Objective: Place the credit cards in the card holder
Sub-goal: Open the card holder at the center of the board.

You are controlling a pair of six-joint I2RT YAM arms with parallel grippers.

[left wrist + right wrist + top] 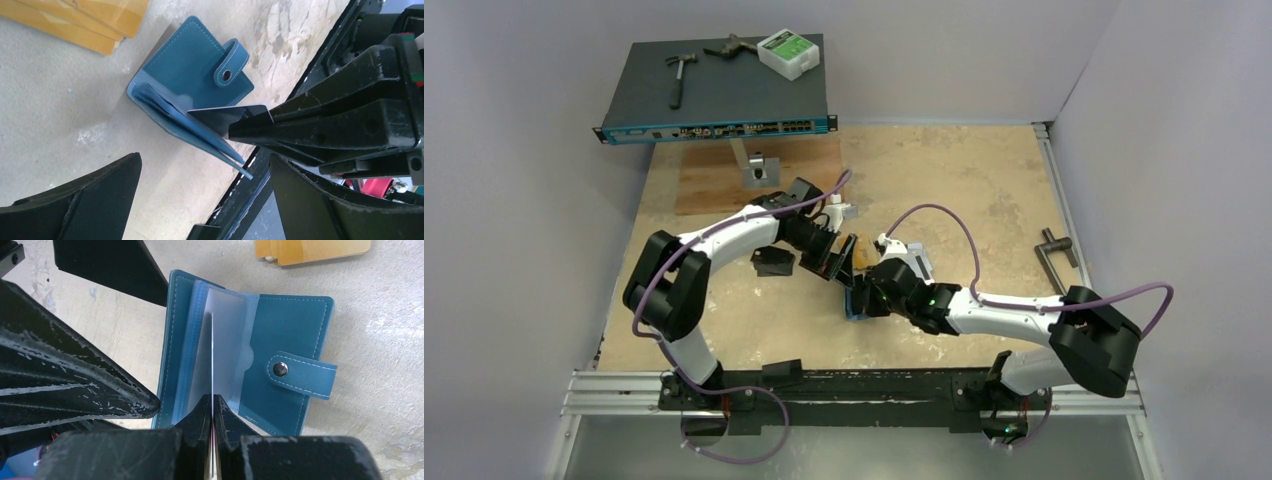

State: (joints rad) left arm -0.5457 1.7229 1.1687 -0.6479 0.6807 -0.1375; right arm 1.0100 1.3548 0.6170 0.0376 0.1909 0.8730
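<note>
Here, your left arm [724, 235] arched in from its base with the elbow raised and the wrist tipped down toward the middle of the table [380, 315]. The left gripper [205, 156] hung spread wide above the card holder [295, 330], gripping nothing. Your right arm [1004, 312] lay low, reaching leftward. The right gripper [212, 402] was pinched tight on a silver-grey credit card [220, 117], held edge-on between the holder's pale inner leaves. The holder lay open on the table, with the orange cards [310, 250] stacked near it.

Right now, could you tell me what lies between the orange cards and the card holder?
Only bare table separates the orange cards and card holder, per the right wrist view.
</note>
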